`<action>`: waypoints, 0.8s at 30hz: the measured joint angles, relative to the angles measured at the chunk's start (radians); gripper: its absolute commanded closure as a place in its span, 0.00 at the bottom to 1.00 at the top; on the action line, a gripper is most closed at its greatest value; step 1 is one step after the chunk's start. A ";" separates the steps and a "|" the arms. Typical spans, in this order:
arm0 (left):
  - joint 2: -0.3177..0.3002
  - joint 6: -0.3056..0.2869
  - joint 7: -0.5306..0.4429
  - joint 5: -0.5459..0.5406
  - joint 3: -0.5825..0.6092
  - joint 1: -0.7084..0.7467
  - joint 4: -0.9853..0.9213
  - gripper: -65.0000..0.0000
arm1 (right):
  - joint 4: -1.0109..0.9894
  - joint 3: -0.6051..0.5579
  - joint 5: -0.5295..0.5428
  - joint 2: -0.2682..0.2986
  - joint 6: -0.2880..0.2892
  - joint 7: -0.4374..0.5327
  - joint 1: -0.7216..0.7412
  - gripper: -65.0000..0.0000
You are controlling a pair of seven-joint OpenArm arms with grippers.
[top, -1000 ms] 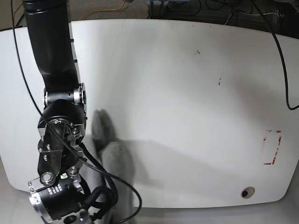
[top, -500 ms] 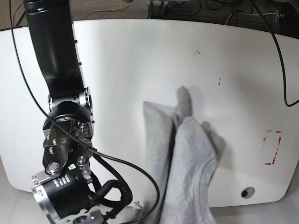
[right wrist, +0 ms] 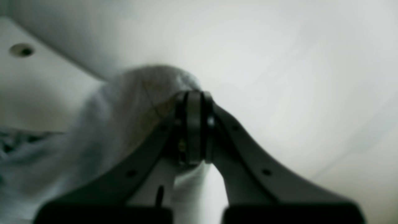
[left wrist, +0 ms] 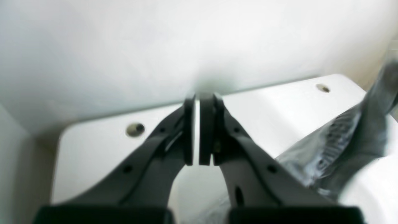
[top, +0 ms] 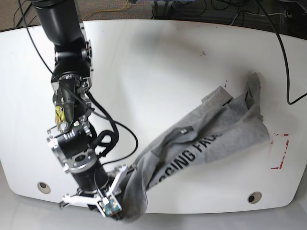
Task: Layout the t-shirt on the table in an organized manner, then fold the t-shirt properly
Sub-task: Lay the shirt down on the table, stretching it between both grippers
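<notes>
The light grey t-shirt (top: pixel 216 129) lies stretched in a diagonal band across the white table (top: pixel 158 72), from the front left up to the right. Black lettering shows on its middle. My right gripper (top: pixel 120 184) is at the shirt's lower-left end, near the table's front edge. In the right wrist view this gripper (right wrist: pixel 193 96) is shut on a fold of the t-shirt (right wrist: pixel 102 130). My left gripper (left wrist: pixel 196 102) is shut with nothing between its pads and hangs above the table (left wrist: pixel 102 155). The t-shirt (left wrist: pixel 348 140) shows blurred to its right. The left arm is out of the base view.
A red-outlined rectangle mark (top: pixel 280 151) sits by the shirt's right end. Grommet holes (top: pixel 43 187) (top: pixel 253 197) lie near the front edge. A black cable (top: pixel 288 62) hangs over the table's right side. More cables lie beyond the far edge.
The t-shirt has been swung from a bunch at the front left out to the right across the table, and its lettering now shows. The right arm has turned and shifted, still gripping the cloth.
</notes>
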 measured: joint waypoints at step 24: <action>0.218 0.003 -0.001 0.086 -0.247 0.484 0.031 0.92 | -0.021 0.080 -0.021 -0.005 -0.019 0.255 -0.491 1.00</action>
